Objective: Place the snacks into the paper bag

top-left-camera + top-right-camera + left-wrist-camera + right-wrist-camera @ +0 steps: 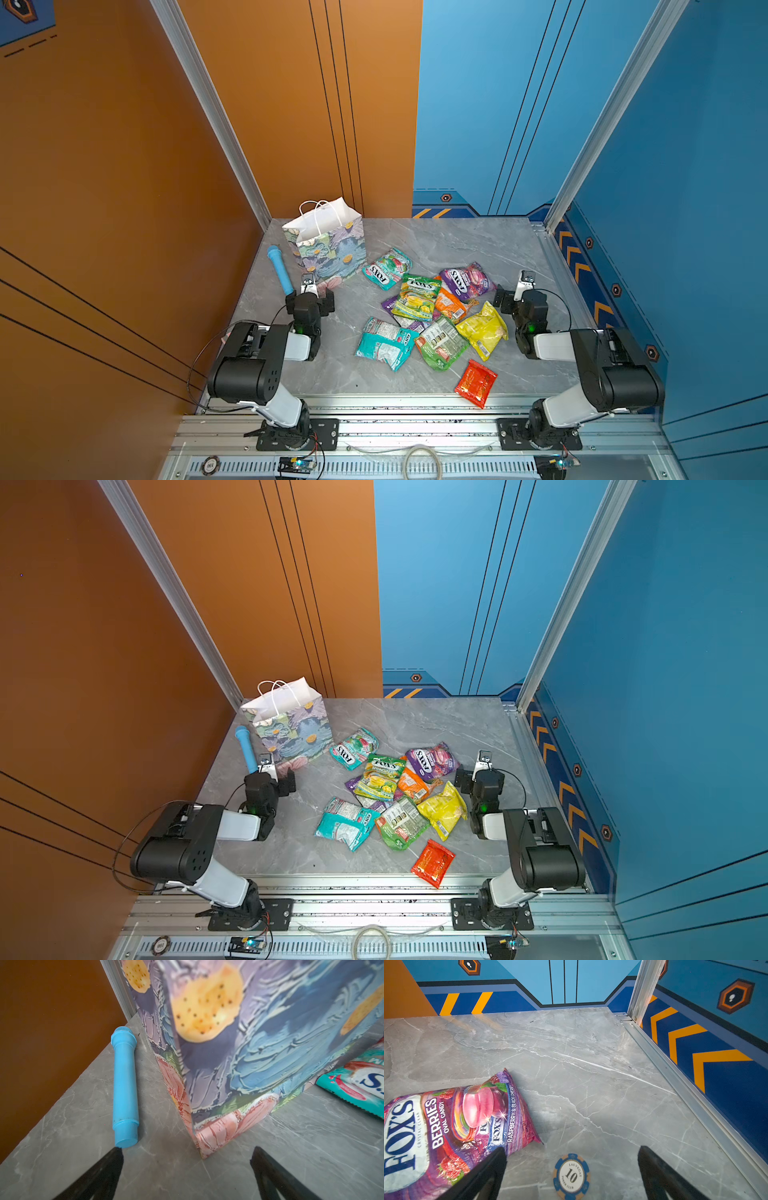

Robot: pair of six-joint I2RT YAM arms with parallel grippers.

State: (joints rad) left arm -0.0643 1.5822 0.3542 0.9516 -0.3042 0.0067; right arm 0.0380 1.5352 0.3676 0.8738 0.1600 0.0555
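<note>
Grey marble tabletop (436, 245): purple packet (467, 280) lies crosswise at ten o'clock beside my right pincer (572, 1148), gaping wide, empty.

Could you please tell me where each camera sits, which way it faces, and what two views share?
Both top views: overhead, looking down at table, paper bag, snacks; both arms show.
Left wrist: low, facing paper bag's corner, blue stick; open left gripper shows.
Right wrist: low, facing far wall, purple packet; open right gripper shows.
Shared: purple packet, in right wrist and top views.
</note>
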